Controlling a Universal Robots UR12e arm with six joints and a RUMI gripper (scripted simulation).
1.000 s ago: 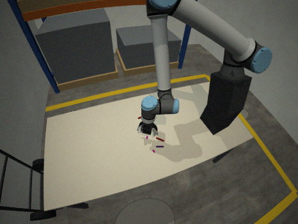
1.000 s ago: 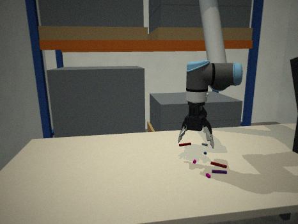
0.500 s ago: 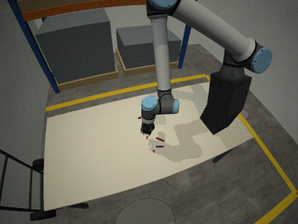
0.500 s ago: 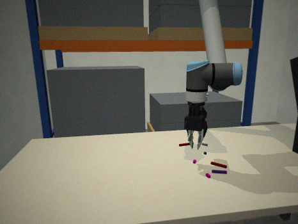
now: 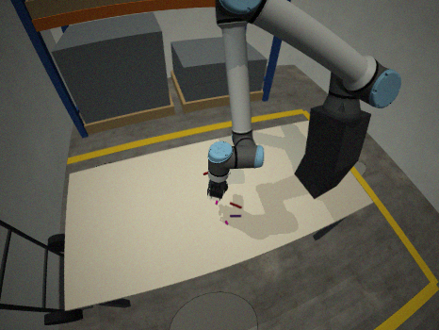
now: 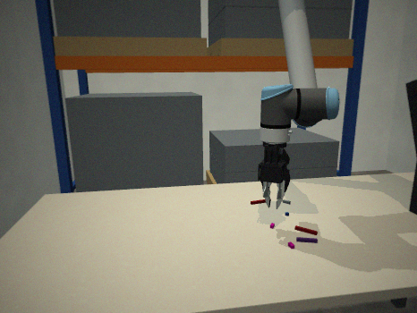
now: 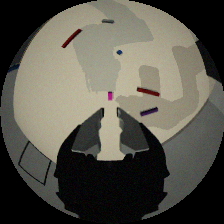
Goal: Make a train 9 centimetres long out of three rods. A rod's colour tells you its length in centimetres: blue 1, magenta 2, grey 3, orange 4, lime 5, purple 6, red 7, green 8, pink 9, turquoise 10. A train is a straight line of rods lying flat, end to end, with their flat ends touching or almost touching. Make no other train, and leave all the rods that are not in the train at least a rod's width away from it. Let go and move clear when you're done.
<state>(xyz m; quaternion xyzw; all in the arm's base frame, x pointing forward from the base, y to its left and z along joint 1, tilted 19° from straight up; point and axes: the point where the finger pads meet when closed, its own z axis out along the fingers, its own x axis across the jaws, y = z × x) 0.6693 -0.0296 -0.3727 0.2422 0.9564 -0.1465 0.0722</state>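
My gripper [image 6: 274, 205] hangs above the table with its fingers drawn close together and nothing between them; it also shows in the wrist view [image 7: 110, 112]. A magenta rod [image 7: 110, 96] lies flat on the table just past the fingertips, also in the exterior view [image 6: 272, 225]. A red rod [image 6: 306, 230] and a purple rod [image 6: 307, 240] lie side by side to the right, apart from each other. A second magenta rod [image 6: 291, 245] lies in front of them. A blue rod [image 6: 286, 214], a grey rod [image 6: 286, 202] and another red rod [image 6: 258, 202] lie farther back.
Grey boxes [image 6: 134, 139] stand on a blue rack behind the table. The arm's dark base block [image 5: 332, 146] stands at the table's right side. A yellow floor line [image 5: 155, 139] runs behind the table.
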